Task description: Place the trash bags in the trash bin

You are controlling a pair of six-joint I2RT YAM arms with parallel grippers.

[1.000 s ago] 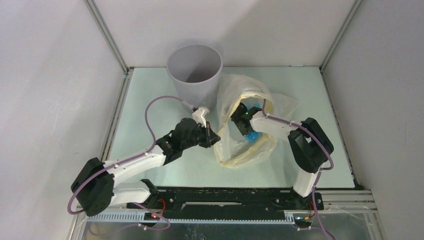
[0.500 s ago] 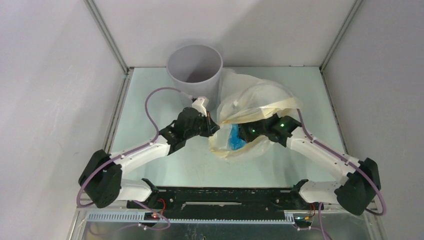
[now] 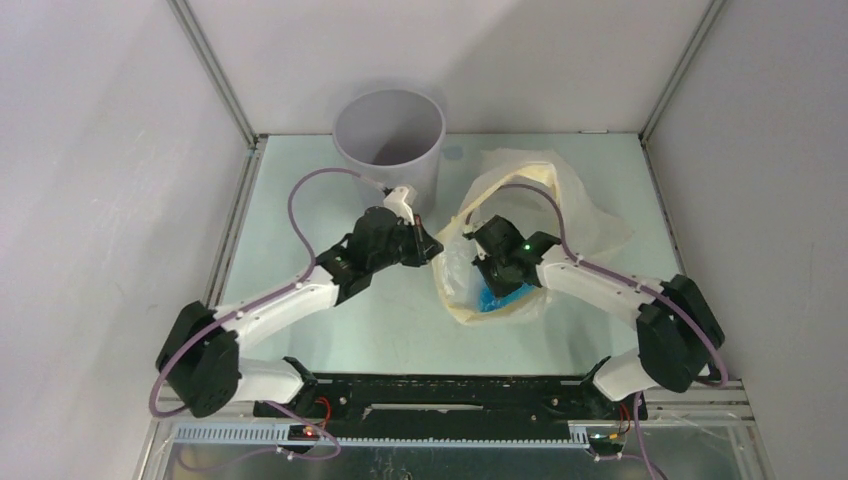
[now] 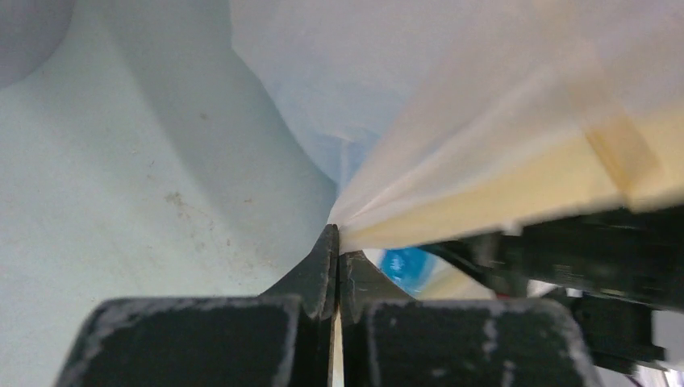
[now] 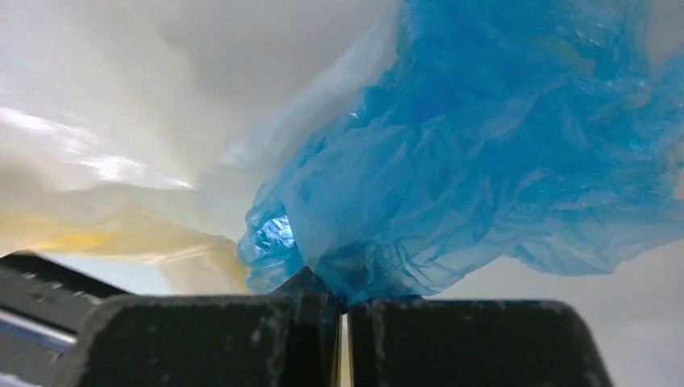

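The grey-lavender trash bin (image 3: 389,140) stands upright at the back of the table, left of centre. The blue trash bag (image 3: 495,297) lies inside the pale yellow translucent bag (image 3: 560,205); it fills the right wrist view (image 5: 484,153). My right gripper (image 3: 492,275) reaches into the yellow bag and is shut on the blue bag (image 5: 339,294). My left gripper (image 3: 432,255) is shut on the yellow bag's left edge (image 4: 452,193), just right of the bin's foot. A patch of blue (image 4: 407,266) shows past my left fingers.
The yellow bag spreads over the table's middle and right, close to the bin's right side. Grey walls and metal frame posts (image 3: 215,75) enclose the table on three sides. The pale green tabletop (image 3: 290,200) shows left of my left arm.
My right arm has swung and its gripper has stayed in the yellow bag, shut on the blue bag. The yellow bag has reshaped and opened upward. My left gripper has moved slightly up and toward the back.
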